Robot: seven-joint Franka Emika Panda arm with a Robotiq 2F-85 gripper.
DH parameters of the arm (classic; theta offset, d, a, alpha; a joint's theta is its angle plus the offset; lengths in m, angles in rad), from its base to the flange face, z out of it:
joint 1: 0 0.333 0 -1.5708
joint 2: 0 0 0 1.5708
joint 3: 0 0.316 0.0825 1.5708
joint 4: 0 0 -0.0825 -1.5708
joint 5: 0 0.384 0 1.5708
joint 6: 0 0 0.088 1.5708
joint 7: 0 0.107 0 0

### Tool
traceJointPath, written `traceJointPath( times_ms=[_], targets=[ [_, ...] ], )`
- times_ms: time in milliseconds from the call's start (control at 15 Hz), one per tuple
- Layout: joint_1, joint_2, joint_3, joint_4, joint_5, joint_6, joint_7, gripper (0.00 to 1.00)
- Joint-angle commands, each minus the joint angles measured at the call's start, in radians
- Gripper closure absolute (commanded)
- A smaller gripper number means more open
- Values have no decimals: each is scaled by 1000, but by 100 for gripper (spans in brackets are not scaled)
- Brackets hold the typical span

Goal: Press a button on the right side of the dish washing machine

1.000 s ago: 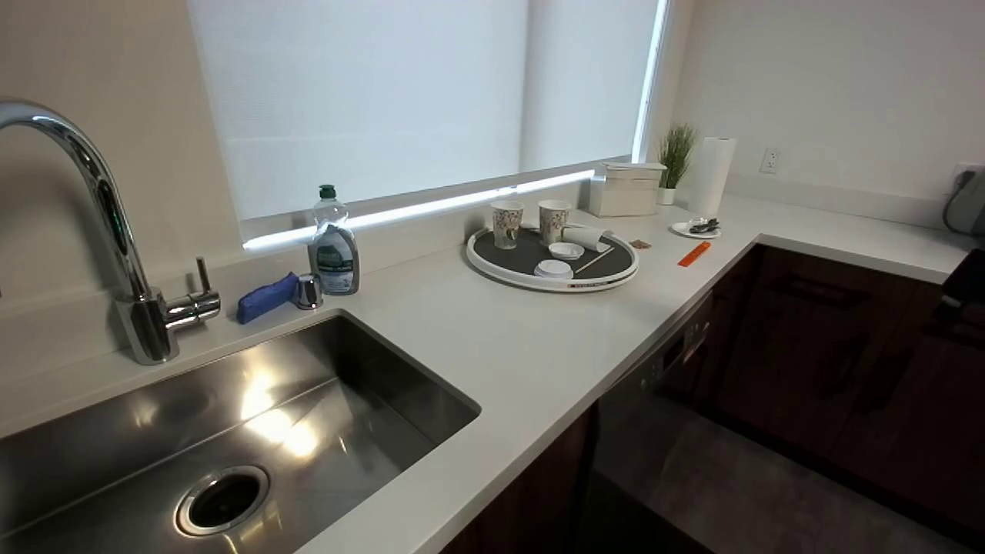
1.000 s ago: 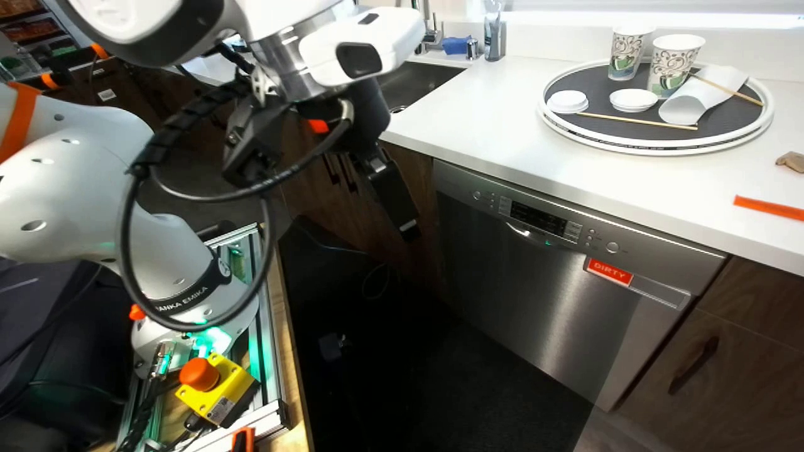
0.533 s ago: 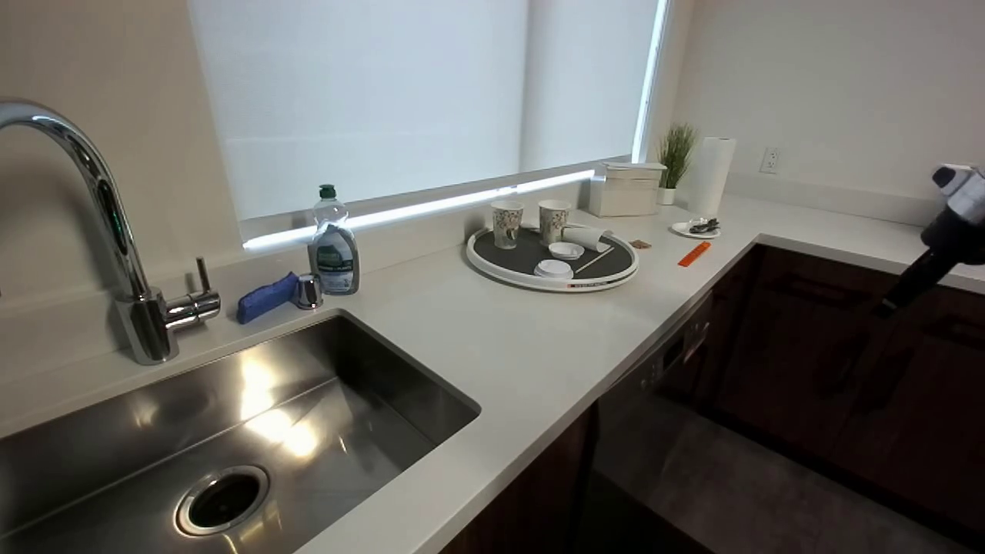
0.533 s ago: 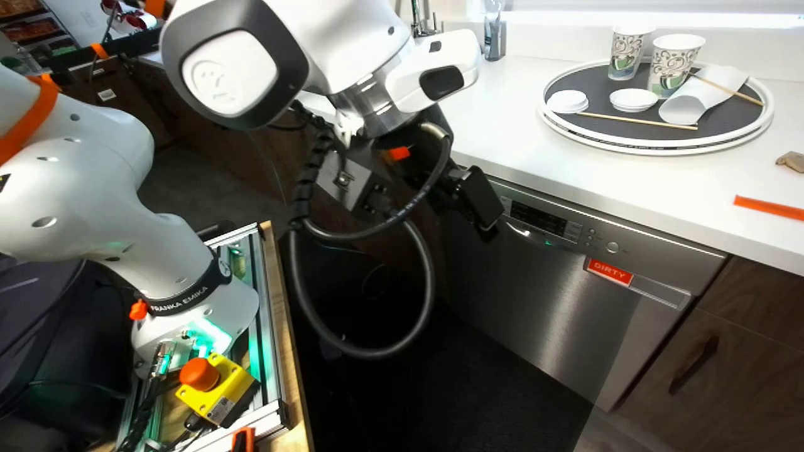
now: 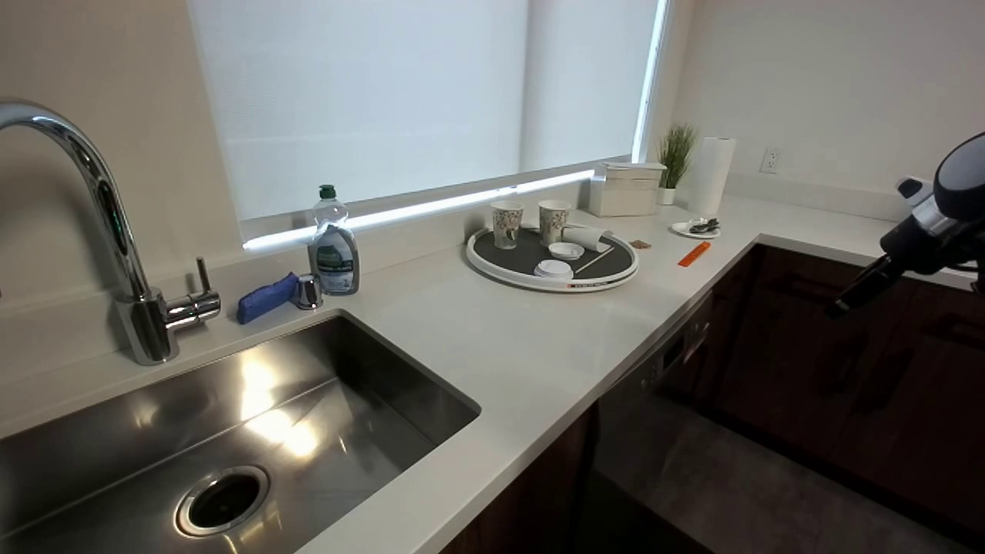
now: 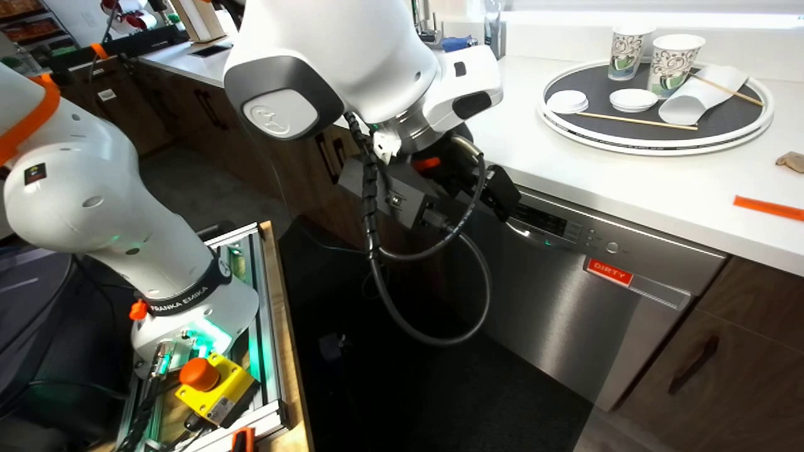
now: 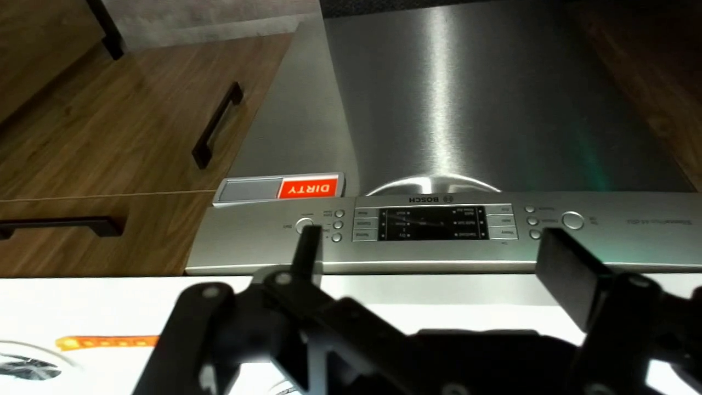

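The dish washing machine has a flat metal front with a control strip on top. It shows upside down in the wrist view and as a dark front in an exterior view. A round button sits at the strip's right side. In the wrist view the round button is at the left, its edge overlapped by a fingertip, with several small buttons beside it. My gripper is open and empty, its fingers pointing at the strip, apparently apart from it. It also shows in both exterior views.
A red DIRTY sign is on the machine below the round button. The white countertop overhangs the strip. On it are a round tray with cups and lids, and an orange strip. A black cable loop hangs from the arm.
My gripper has moved toward the machine's control strip, rightward in an exterior view. In an exterior view it has come in from the right edge and moved left. The machine has not changed.
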Motion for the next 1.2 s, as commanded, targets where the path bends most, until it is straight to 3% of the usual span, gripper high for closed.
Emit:
traceJointPath(
  times_ms=[0,200,467,1133],
  targets=[
    [0,0,-1,1,1,0,-1,0],
    [-9,19,1,2,3,21,21,0],
    [56,92,-78,28,86,8,-16,0],
    [367,207,-395,108,502,-23,-414,0]
  ],
)
